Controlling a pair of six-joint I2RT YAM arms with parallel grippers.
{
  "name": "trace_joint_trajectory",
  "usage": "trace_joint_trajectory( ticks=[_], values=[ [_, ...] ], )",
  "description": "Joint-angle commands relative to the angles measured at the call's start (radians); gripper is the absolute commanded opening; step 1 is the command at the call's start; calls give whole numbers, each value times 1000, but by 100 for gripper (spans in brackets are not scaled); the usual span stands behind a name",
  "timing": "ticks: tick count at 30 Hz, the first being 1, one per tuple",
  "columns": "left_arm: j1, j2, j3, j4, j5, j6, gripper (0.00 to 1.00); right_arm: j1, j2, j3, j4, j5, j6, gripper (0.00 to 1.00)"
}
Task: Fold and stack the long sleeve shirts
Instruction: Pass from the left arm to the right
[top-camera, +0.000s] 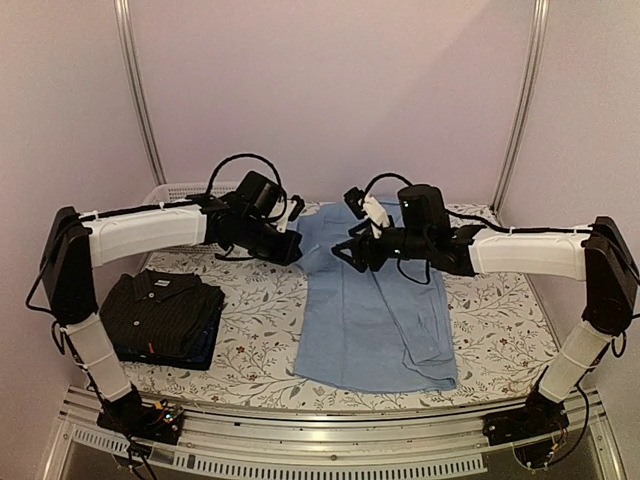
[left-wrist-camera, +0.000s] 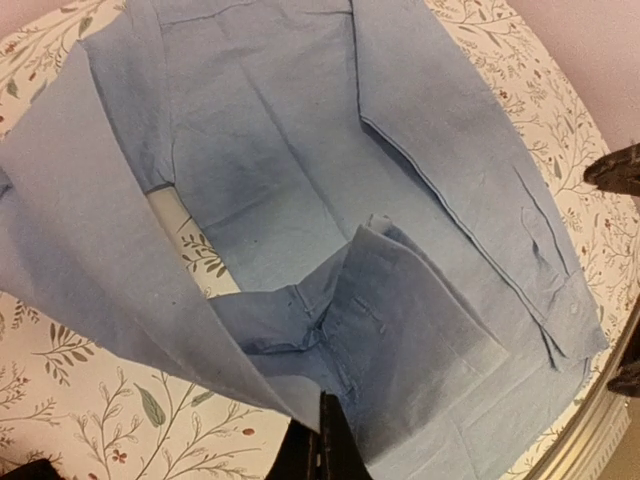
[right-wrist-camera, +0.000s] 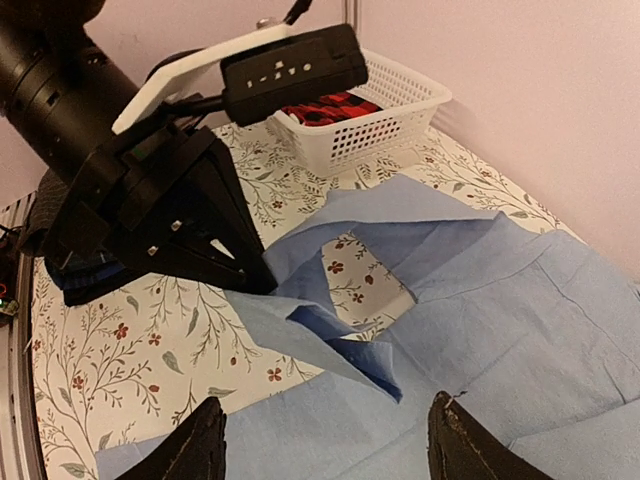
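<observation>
Right now I count three shirts. My left gripper (top-camera: 293, 250) is clamped on a fold of the one light blue shirt (top-camera: 370, 310) mid-table, and my right gripper (top-camera: 345, 252) gapes empty beside it. One black pinstriped shirt (top-camera: 160, 305) lies folded atop one navy shirt (top-camera: 205, 350) by the left edge of the table (top-camera: 500, 320).

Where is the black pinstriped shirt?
In the top view, the black pinstriped shirt lies folded on the left side, atop a navy shirt, left of the light blue shirt.

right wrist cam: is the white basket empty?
No, the white basket holds a red-and-black checked cloth.
</observation>
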Motion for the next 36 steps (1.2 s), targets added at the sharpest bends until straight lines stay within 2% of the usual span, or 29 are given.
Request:
trace_joint_trajectory(
  ticks=[1,10,24,30,36],
  values=[
    [8,-100,-73,57,81,66,0,47,-7,-64,127,-76,-142,68],
    [6,-191,-171,82,131,102,0,74,38,-12,126,-104,-247,68],
    [-9,-226,-233,86,136,106,0,108,173,125,30,-201,-285,66],
    [-8,-236,-238,91,130,103,0,127,201,126,23,-195,-268,63],
    [-8,-233,-242,93,124,102,0,127,200,125,28,-171,-243,54]
  ],
)
